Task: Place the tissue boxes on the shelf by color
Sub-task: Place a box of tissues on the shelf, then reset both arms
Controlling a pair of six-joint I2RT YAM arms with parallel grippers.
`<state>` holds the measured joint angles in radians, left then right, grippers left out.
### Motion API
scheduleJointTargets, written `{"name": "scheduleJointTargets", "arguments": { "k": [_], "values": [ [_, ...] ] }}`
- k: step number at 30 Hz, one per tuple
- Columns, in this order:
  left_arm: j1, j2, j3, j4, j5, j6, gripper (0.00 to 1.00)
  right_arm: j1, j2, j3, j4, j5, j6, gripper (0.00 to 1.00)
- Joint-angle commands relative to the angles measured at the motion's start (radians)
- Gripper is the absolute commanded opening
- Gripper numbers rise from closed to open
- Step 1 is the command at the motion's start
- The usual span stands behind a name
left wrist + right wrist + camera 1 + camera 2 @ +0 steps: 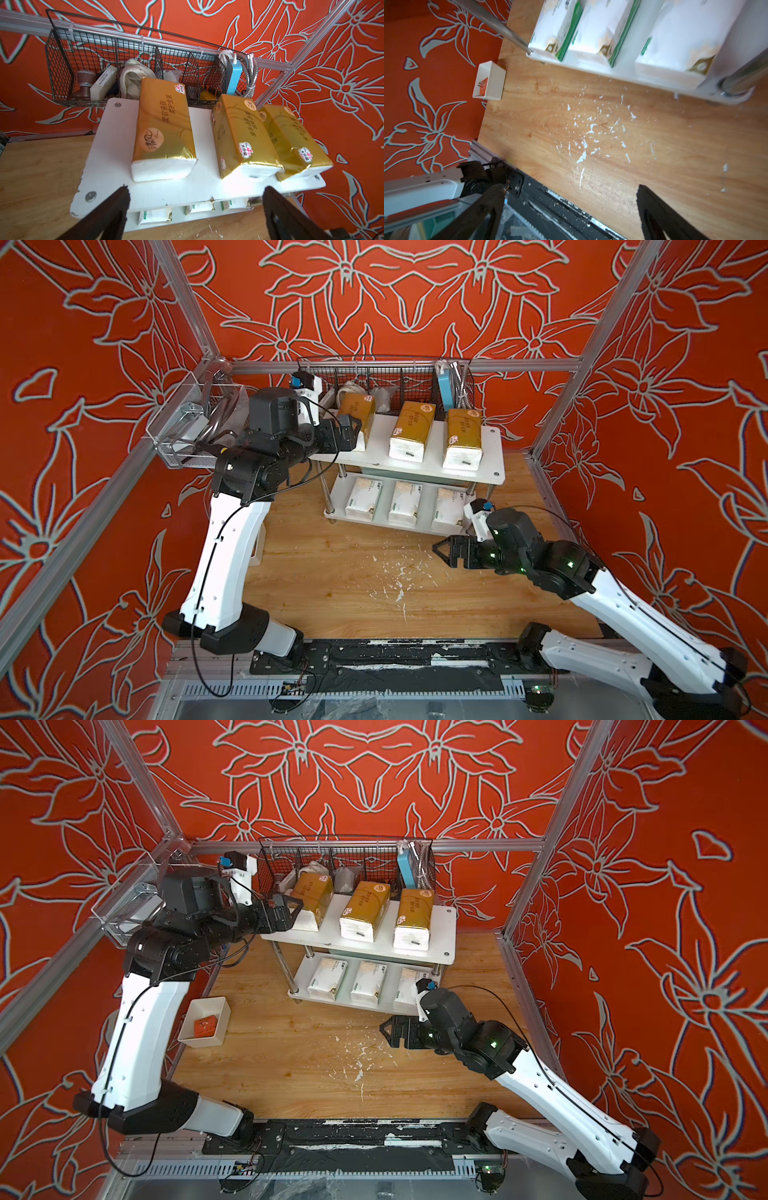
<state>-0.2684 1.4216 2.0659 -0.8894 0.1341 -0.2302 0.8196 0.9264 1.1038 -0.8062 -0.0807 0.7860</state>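
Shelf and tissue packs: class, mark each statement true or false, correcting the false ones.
1. Three gold packs lie on the top tier of the shelf. True.
2. The white packs sit on the wooden table. False: they lie on the shelf's lower tier.
3. The left gripper grips a gold pack. False: it is open, holding nothing.
4. The right gripper is open and empty. True.
5. A wire basket hangs behind the shelf. True.
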Motion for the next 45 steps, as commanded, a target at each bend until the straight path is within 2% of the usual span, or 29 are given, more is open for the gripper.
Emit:
{"name": "scheduleJointTargets", "arguments": {
  "k": [1,9,13,18,22,25,27,30,32,35,39,45],
  "values": [
    [0.005,-0.094,-0.121,0.051,0.007,-0.027,0.99,-0.038,-0.026,0.057,-0.099,0.126,-0.097,0.99],
    [0.005,-0.323,-0.484,0.089,-0.089,-0.026,0.99,-0.146,-0.09,0.095,-0.178,0.338,-0.216,0.99],
    [0.005,-0.465,-0.72,0.174,-0.154,-0.024,0.99,-0.177,-0.142,0.079,-0.166,0.489,-0.261,0.99],
    [0.005,-0.605,-0.98,0.314,-0.291,-0.013,0.99,-0.221,-0.162,0.052,-0.104,0.631,-0.335,0.99],
    [0.005,-0.666,-1.13,0.403,-0.376,0.037,0.99,-0.32,-0.12,0.028,-0.027,0.655,-0.38,0.99],
    [0.005,-0.692,-1.225,0.493,-0.443,0.086,0.99,-0.474,-0.05,0.006,0.039,0.582,-0.378,0.99],
    [0.007,-0.702,-1.284,0.563,-0.484,0.123,0.99,-0.595,0.0,-0.022,0.086,0.541,-0.364,0.99],
    [0.029,-0.705,-1.365,0.67,-0.525,0.169,0.99,-0.705,0.059,-0.113,0.23,0.591,-0.394,0.99],
    [0.064,-0.697,-1.411,0.74,-0.523,0.195,0.99,-0.721,0.087,-0.187,0.359,0.693,-0.475,0.99],
    [0.119,-0.658,-1.467,0.835,-0.518,0.222,0.99,-0.759,0.137,-0.268,0.464,0.759,-0.516,0.99],
    [0.144,-0.554,-1.52,0.959,-0.48,0.243,0.99,-0.78,0.193,-0.41,0.665,0.748,-0.528,0.99],
    [0.182,-0.403,-1.627,1.165,-0.455,0.268,0.99,-0.781,0.37,-0.549,0.973,0.69,-0.536,0.99]
  ]
}}
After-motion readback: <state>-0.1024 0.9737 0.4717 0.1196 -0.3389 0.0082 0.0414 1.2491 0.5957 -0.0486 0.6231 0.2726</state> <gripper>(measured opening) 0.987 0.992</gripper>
